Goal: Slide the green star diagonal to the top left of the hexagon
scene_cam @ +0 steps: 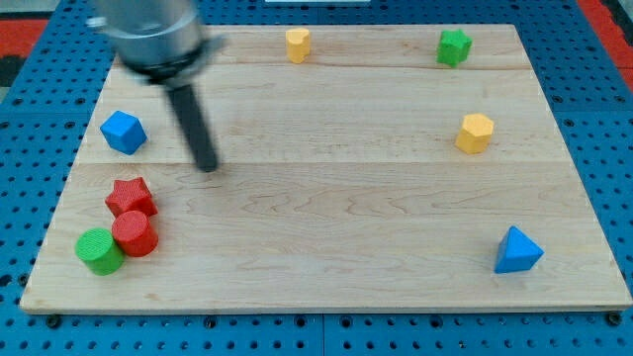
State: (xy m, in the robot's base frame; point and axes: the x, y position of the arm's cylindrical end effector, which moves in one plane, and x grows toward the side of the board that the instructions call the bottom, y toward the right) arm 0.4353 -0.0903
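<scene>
The green star sits near the board's top right edge. The yellow hexagon lies below it and slightly to the right, with a clear gap between them. My tip rests on the board in the left half, far from both, to the right of the blue block and above the red star.
A yellow block stands at the top middle. A red cylinder and a green cylinder cluster with the red star at the lower left. A blue triangle block sits at the lower right. The wooden board lies on a blue pegboard.
</scene>
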